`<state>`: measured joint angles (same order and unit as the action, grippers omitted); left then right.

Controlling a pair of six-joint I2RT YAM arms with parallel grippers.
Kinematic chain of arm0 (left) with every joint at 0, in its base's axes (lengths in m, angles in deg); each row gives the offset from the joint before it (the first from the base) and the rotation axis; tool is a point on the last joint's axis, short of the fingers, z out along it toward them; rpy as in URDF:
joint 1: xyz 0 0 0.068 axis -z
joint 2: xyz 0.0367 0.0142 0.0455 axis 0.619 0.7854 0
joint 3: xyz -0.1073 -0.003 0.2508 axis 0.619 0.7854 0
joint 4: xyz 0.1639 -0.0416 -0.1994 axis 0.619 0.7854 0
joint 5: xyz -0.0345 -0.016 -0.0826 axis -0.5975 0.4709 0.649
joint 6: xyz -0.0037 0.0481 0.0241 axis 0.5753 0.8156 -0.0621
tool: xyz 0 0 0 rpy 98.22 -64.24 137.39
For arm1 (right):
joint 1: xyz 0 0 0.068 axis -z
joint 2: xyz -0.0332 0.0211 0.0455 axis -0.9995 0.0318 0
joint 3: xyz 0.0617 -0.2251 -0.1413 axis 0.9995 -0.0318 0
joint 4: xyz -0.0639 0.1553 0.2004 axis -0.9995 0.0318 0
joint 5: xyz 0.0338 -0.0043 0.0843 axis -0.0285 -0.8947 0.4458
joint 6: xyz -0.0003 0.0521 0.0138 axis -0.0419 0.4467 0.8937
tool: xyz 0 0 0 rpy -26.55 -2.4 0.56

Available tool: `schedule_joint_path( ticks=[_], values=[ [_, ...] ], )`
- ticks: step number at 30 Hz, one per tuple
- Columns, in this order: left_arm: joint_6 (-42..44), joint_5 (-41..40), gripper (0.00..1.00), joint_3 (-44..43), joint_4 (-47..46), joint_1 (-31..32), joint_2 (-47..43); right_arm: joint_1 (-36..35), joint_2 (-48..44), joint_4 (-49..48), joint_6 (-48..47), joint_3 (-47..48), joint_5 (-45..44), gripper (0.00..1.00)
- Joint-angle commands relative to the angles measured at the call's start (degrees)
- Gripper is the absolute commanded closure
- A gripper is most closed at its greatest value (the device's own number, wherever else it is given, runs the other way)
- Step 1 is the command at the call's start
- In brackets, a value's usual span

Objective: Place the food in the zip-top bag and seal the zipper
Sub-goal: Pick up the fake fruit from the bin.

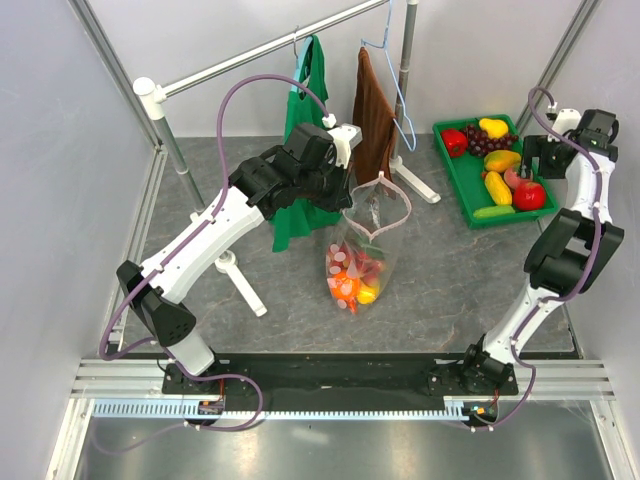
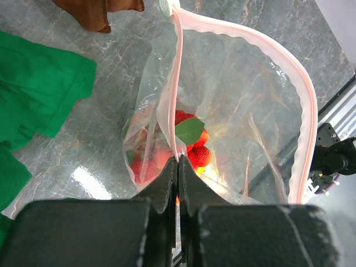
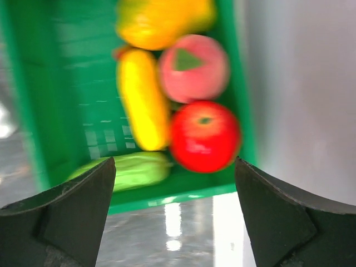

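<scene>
My left gripper [image 1: 345, 197] [image 2: 178, 161] is shut on the pink zipper [image 2: 295, 89] edge of the zip-top bag [image 1: 362, 255] [image 2: 245, 111]. It holds the bag's mouth up and open. Inside the bag lie red strawberries [image 2: 197, 150] and other red, orange and yellow food [image 1: 352, 280]. My right gripper [image 1: 537, 150] [image 3: 174, 167] hangs open and empty over the right end of the green tray [image 1: 452, 170] [image 3: 44, 111]. Below it are a red apple [image 3: 204, 136], a peach [image 3: 194, 67], a long yellow piece [image 3: 142, 100] and a green piece [image 3: 130, 169]. Grapes [image 1: 487, 140] and a red pepper [image 1: 454, 141] lie at the tray's far end.
A clothes rack spans the back, with a green cloth [image 1: 305, 130], a brown towel [image 1: 373, 115] and a blue hanger [image 1: 400, 90] hanging from it. Its white feet [image 1: 240, 280] [image 1: 415, 180] rest on the table on either side of the bag. Walls close in left and right.
</scene>
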<state>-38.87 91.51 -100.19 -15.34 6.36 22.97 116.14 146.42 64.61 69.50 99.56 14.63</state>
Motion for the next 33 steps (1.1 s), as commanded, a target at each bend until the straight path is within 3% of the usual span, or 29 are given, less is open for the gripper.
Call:
schedule_joint_path(
  ticks=[1,16,26,33],
  values=[
    [-1.3,0.7,0.98,-1.0,-2.8,-0.1,0.1,0.0,3.3,1.7,-6.5,5.3,-10.7,0.05],
    [-1.2,0.7,0.98,1.0,-3.4,-0.3,-0.7,-1.1,11.3,-1.0,-6.8,4.4,-12.8,0.02],
    [-0.7,0.6,0.98,1.1,-3.4,-0.3,-0.7,-3.1,12.1,-4.5,-4.1,2.7,-12.4,0.18],
    [-0.8,1.0,0.98,1.1,-3.5,-0.3,-0.2,-3.1,13.8,-5.4,-3.1,3.0,-13.5,0.14]
  ],
)
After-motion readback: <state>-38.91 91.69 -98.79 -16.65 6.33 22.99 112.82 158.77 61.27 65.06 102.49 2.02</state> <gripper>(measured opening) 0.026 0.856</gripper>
